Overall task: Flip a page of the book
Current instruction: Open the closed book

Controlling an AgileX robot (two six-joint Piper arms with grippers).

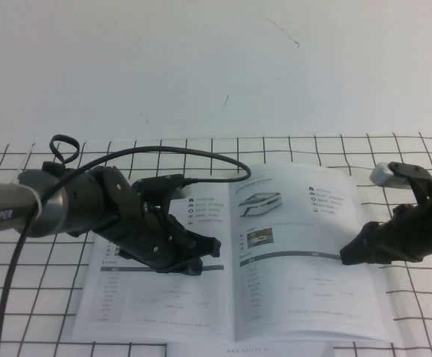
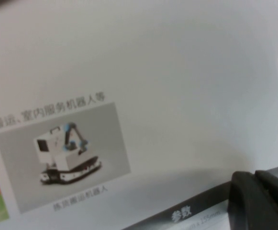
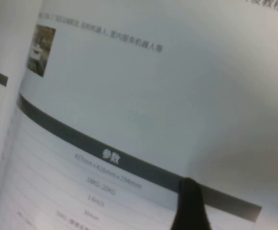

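The book (image 1: pixel 149 297) lies open and flat on the gridded table. The page (image 1: pixel 305 238) is its right-hand sheet, showing a low flat white vehicle (image 1: pixel 264 202) near the top. My left gripper (image 1: pixel 201 256) is shut, its tip resting on the left-hand sheet by the dark table header near the spine; in the left wrist view (image 2: pixel 254 179) it touches that header. My right gripper (image 1: pixel 347 255) is shut, its tip down on the page near its outer edge at the dark header bar, as the right wrist view (image 3: pixel 189 184) also shows. The page's other side is hidden.
A white cloth with a black grid (image 1: pixel 424 312) covers the table. A separate plain white sheet (image 1: pixel 201 349) sticks out under the book's front edge. A black cable (image 1: pixel 201 152) loops from the left arm over the book's far edge.
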